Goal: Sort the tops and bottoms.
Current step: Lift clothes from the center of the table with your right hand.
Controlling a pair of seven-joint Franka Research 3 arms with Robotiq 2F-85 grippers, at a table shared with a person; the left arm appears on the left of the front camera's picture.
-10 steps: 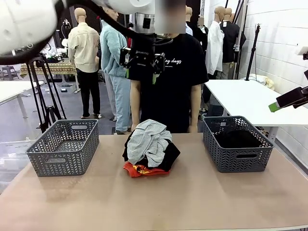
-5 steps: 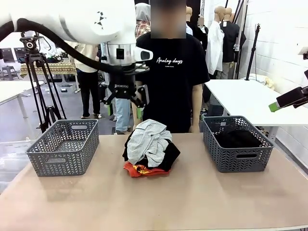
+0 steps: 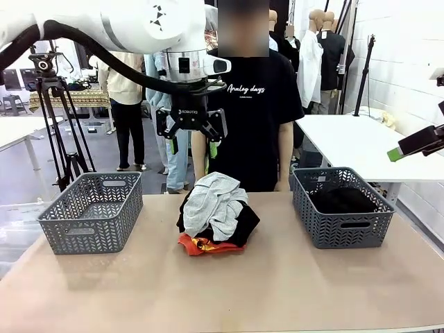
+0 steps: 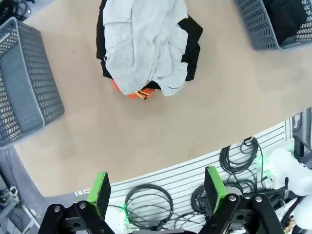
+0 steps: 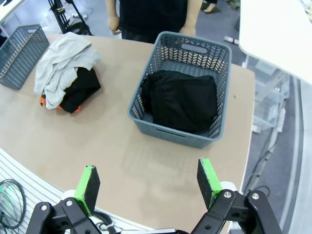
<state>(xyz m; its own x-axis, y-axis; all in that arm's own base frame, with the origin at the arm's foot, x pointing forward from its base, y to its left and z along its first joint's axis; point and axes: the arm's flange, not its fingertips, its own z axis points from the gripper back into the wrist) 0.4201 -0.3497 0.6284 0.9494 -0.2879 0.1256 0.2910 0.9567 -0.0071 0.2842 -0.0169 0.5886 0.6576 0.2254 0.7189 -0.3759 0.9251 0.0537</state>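
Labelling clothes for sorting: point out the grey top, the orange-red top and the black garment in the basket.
grey top (image 3: 216,200): front view, its crumpled middle.
orange-red top (image 3: 198,244): front view, its exposed front edge.
black garment (image 5: 183,100): right wrist view, its centre.

Grey top (image 3: 216,200): soft cloth; L basket (image 3: 83,227): matt plastic
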